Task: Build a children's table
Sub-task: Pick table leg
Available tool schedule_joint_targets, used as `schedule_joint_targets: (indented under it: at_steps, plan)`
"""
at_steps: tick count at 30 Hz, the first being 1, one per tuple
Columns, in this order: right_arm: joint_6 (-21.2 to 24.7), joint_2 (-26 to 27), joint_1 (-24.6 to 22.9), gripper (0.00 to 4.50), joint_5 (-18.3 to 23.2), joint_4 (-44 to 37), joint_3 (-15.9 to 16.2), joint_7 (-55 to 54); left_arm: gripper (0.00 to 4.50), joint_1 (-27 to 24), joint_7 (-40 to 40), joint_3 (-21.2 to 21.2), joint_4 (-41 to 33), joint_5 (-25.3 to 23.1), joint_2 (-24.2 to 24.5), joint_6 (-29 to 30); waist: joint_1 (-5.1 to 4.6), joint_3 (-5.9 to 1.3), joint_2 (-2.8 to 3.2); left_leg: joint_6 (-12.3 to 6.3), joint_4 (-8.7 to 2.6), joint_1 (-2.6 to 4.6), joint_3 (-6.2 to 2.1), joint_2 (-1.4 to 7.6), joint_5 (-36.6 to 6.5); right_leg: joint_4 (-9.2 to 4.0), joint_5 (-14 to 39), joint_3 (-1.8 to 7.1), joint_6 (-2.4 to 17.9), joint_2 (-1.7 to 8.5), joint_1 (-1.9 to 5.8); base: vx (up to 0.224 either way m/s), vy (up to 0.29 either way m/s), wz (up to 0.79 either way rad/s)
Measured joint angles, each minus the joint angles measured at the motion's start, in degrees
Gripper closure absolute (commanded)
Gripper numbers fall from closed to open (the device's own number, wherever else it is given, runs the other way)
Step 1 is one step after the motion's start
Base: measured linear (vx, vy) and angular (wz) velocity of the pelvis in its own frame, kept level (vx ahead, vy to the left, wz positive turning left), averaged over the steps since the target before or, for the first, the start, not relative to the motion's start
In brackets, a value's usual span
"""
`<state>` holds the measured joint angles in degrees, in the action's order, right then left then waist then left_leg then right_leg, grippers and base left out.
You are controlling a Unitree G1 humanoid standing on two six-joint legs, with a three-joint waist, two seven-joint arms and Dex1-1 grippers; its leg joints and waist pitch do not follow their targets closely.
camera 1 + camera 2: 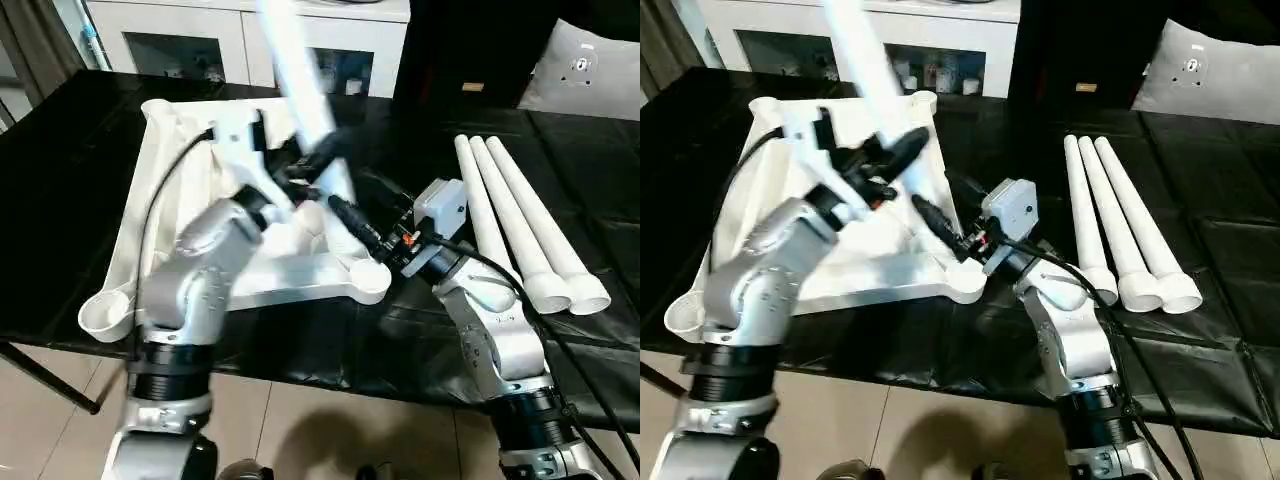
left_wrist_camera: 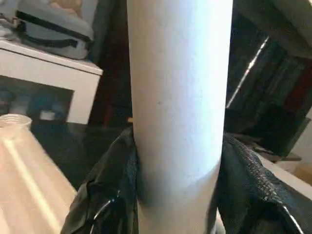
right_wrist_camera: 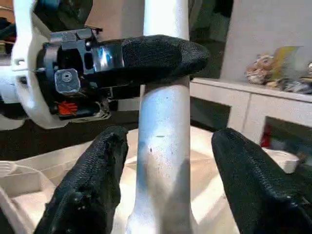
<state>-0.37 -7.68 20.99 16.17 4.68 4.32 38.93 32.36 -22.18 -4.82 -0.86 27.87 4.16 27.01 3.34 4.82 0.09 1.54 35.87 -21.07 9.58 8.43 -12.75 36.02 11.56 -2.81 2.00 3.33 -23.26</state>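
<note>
Item one: table top point(image 1: 300, 275), white plastic, lying ribbed side up at left centre of the head view on the black tabletop point(image 1: 80, 160). I judge it sits upside down so the round corner sockets face up to take legs.

Item two: leg in hand point(image 1: 300, 70), a white tube rising from the near right corner of the table top toward the upper centre of the frame, tilted. I judge I am holding it near upright so its threaded end can meet a socket; the joint itself is hidden behind the arms.

Item three: left pincer point(image 1: 902, 150), clenched on the leg; in the left wrist view the fingers point(image 2: 105, 195) press both sides of the tube.

Item four: right pincer point(image 3: 165, 161), released; its fingers point(image 3: 92, 180) stand either side of the tube lower down with a gap on each side, likely ready to regrip for the next twist.

Item five: three spare legs point(image 1: 520, 220), side by side at right of the frame, well apart from the table top, within my right arm's reach.

Item six: white cabinet point(image 1: 200, 40), upper left, behind the tabletop.
</note>
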Motion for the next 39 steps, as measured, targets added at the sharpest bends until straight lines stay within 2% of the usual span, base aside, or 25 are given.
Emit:
schedule_joint_targets:
  at_steps: [3, 6, 7, 10, 12, 15, 21, 26, 28, 30, 32, 35, 39]
  plan:
    - [4.3, -0.1, 0.0, 0.88, 3.5, -1.3, -2.6, -0.7, 2.61, 0.5, -0.8, 0.0, 0.0, 0.7, 1.8, 1.7, 0.21, 0.00, 0.00, -0.04, 0.04, 0.02, 0.00, 0.00, 0.0, 0.00, 0.0, 0.01, 0.0, 0.00, 0.00, 0.000, 0.000, 0.00]
    - [11.8, -1.9, 1.3, 0.85, 8.5, -1.8, -6.1, -1.7, 2.61, 0.9, -2.0, -0.4, 0.0, 1.6, 2.6, 3.2, 0.25, 0.00, -0.01, -0.06, 0.14, 0.00, 0.00, 0.00, 0.0, 0.01, -0.1, 0.03, 0.0, 0.01, 0.00, 0.000, 0.000, 0.00]
    - [16.1, -2.9, 2.3, 0.85, 11.9, -1.7, -7.9, -2.2, 2.61, 1.0, -3.0, -0.5, 0.0, 2.3, 3.2, 4.0, 0.21, 0.00, -0.01, -0.06, 0.17, 0.01, 0.00, 0.00, 0.0, 0.01, -0.1, 0.03, 0.0, 0.01, 0.01, 0.000, 0.000, 0.00]
    - [23.5, -5.3, 4.0, 0.85, 19.9, -1.6, -13.0, -2.7, 2.61, 1.1, -5.6, -0.5, -0.3, 4.3, 5.0, 6.2, 0.25, 0.00, 0.00, -0.04, 0.16, 0.02, 0.00, 0.00, 0.0, 0.02, -0.1, 0.02, 0.0, 0.01, 0.01, 0.000, 0.000, 0.00]
    - [26.4, -6.6, 4.1, 0.85, 22.8, -1.8, -14.9, -2.5, 2.61, 1.1, -6.9, -0.6, -0.7, 5.5, 5.9, 7.2, 0.30, -0.01, -0.01, -0.04, 0.16, 0.02, 0.00, 0.01, 0.0, 0.03, -0.1, 0.00, 0.0, 0.00, 0.01, 0.000, 0.000, 0.00]
    - [30.1, -7.3, 4.1, 0.85, 25.9, -2.0, -16.0, -1.9, 2.61, 1.3, -8.8, -0.9, -1.2, 7.8, 6.5, 8.8, 0.16, 0.00, -0.01, -0.04, 0.16, -0.01, 0.01, 0.01, 0.0, 0.04, -0.1, 0.00, 0.0, 0.00, 0.00, 0.000, 0.000, 0.00]
    - [33.3, -13.1, 4.1, 0.85, 25.9, -4.8, -13.6, 4.0, 2.62, 1.7, -14.4, 0.4, -2.7, 8.6, 9.8, 10.2, 0.64, -0.03, -0.06, -0.04, 0.19, 0.01, 0.01, 0.01, 0.1, 0.06, -0.1, 0.00, 0.0, 0.00, 0.01, 0.000, 0.000, 0.00]
    - [34.1, -16.9, 3.9, 0.85, 24.1, -7.0, -8.4, 9.8, 2.62, 1.9, -18.6, 4.3, -3.3, 7.8, 11.7, 9.7, 1.35, -0.08, -0.13, -0.04, 0.23, 0.01, 0.01, 0.02, 0.1, 0.08, -0.1, 0.00, 0.0, 0.01, 0.01, 0.000, 0.000, 0.00]
    - [34.1, -17.8, 3.9, 1.12, 23.0, -7.1, -6.2, 11.6, 2.62, 1.9, -20.9, 6.7, -4.0, 6.8, 12.5, 8.3, 1.68, -0.09, -0.16, -0.04, 0.24, 0.01, 0.01, 0.03, 0.1, 0.08, -0.1, 0.00, 0.0, 0.01, 0.01, 0.000, 0.000, 0.00]
    - [34.2, -17.9, 3.9, 1.19, 22.1, -7.2, -4.8, 12.8, 2.62, 1.9, -22.7, 8.2, -5.1, 6.2, 12.7, 7.6, 1.75, -0.11, -0.18, -0.04, 0.25, 0.01, 0.01, 0.03, 0.1, 0.09, -0.1, 0.01, 0.0, 0.01, 0.01, 0.000, 0.000, 0.00]
    - [34.2, -18.7, 3.9, 1.54, 21.7, -7.4, -3.4, 14.8, 2.62, 1.9, -24.4, 8.8, -5.6, 6.0, 13.2, 7.4, 1.77, -0.12, -0.19, -0.04, 0.27, 0.00, 0.01, 0.03, 0.1, 0.10, -0.1, 0.00, 0.0, 0.01, 0.01, 0.000, 0.000, 0.00]
    - [34.2, -19.7, 3.9, 1.63, 21.4, -8.0, -2.0, 16.7, 2.62, 1.9, -25.8, 9.6, -5.7, 6.0, 13.5, 7.0, 1.76, -0.13, -0.23, -0.03, 0.30, 0.00, 0.01, 0.04, 0.1, 0.12, -0.2, 0.00, 0.0, 0.01, 0.01, 0.000, 0.000, 0.00]
    - [34.1, -19.8, 3.9, 2.03, 20.9, -8.0, 0.8, 18.9, 2.62, 1.9, -27.2, 10.5, -6.9, 6.1, 13.4, 6.5, 1.76, -0.19, -0.35, -0.03, 0.36, -0.01, 0.01, 0.06, 0.1, 0.13, -0.2, 0.01, -0.1, 0.01, 0.01, 0.000, 0.000, 0.00]
